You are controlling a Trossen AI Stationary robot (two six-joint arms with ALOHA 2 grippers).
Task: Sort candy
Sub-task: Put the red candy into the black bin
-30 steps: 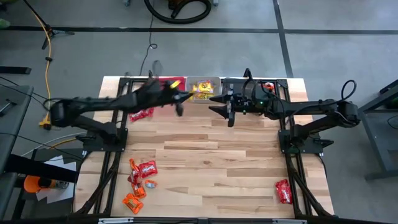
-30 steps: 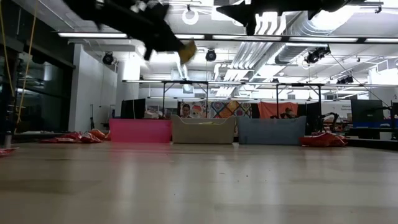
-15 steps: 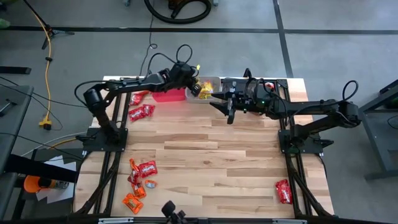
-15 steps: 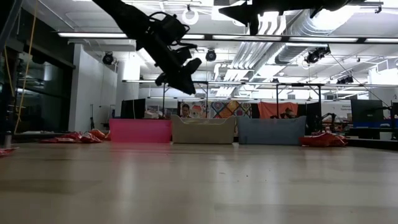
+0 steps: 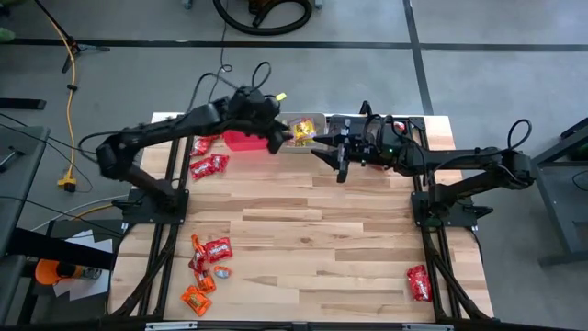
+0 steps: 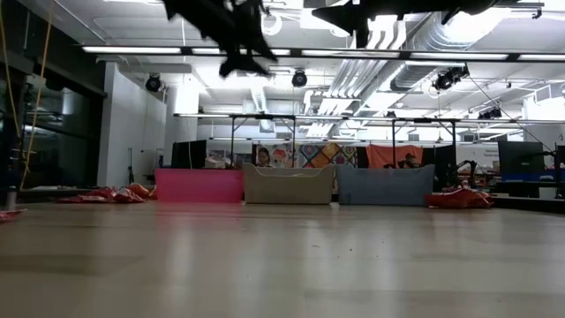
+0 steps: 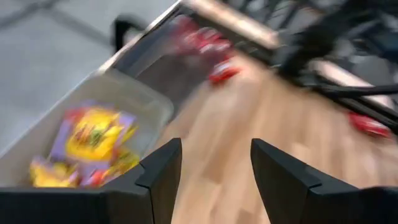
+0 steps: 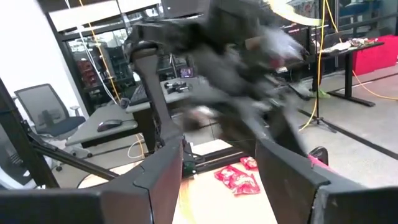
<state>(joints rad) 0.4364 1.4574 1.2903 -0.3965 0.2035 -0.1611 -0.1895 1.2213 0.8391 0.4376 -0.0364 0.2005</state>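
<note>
Above the far edge of the pale wooden slatted table point(image 5: 312, 221), the dark left gripper point(image 5: 276, 140) hangs with its jaws parted and nothing between them, poised by the clear grey rectangular bin point(image 5: 301, 127) that holds yellow wrapped candies point(image 7: 93, 134); the wrist view shows that bin's contents just past the two empty fingers point(image 7: 160, 173), which suggests a piece has been let go there. The dark right gripper point(image 5: 341, 162) waits just beside it over the same far edge, jaws also wide and empty, held clear, it seems, so the arms do not cross. Between them and the table's back rim stand the red rectangular bin point(image 5: 246, 140) and, partly hidden under the right arm, a dark bin (hard to make out). The unsorted work lies well apart: a cluster of shiny red and orange candy packets point(image 5: 206, 265) at the near left corner, a few red packets point(image 5: 208, 166) close to the red bin, and a lone red packet point(image 5: 419, 282) at the near right. Most of the candy is not yet in any bin, so the job looks far from finished.
</note>
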